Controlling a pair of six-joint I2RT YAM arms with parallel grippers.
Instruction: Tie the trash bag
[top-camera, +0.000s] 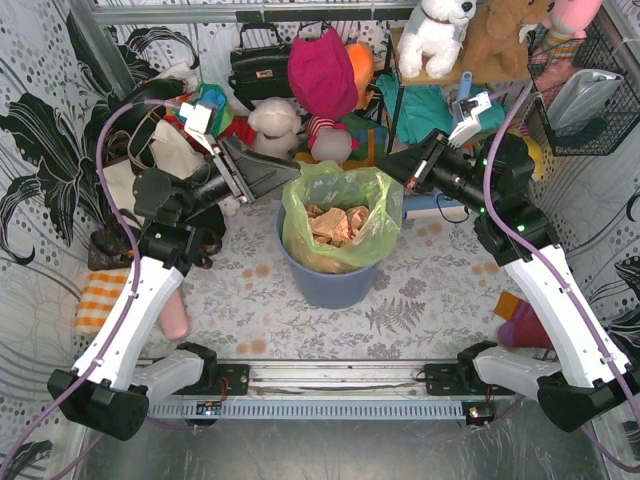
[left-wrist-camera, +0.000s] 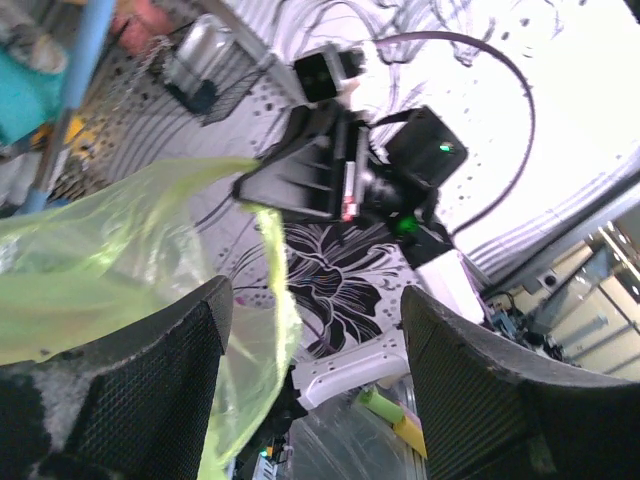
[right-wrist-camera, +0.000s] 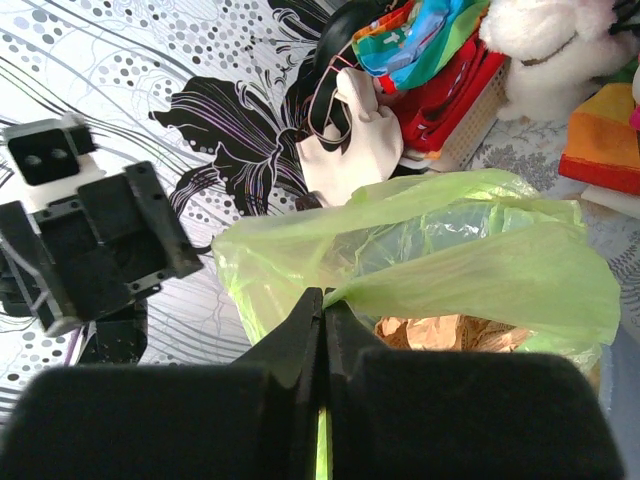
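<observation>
The trash bag (top-camera: 345, 205) is thin light-green plastic lining a round blue bin (top-camera: 325, 280), with crumpled tan paper (top-camera: 335, 225) inside. My right gripper (top-camera: 393, 171) is at the bag's right rim. In the right wrist view its jaws (right-wrist-camera: 323, 300) are shut on a fold of the green film (right-wrist-camera: 470, 270), pulled taut. My left gripper (top-camera: 288, 181) hangs at the left rim, open. In the left wrist view a strip of the bag (left-wrist-camera: 270, 320) runs between its fingers (left-wrist-camera: 150, 390), close to the left one and not pinched.
Plush toys (top-camera: 275, 125), a black handbag (top-camera: 258, 65) and a cream tote (top-camera: 165, 150) crowd the back and left. A wire basket (top-camera: 585, 90) hangs on the right wall. An orange striped cloth (top-camera: 100, 300) and a pink object (top-camera: 176, 315) lie front left.
</observation>
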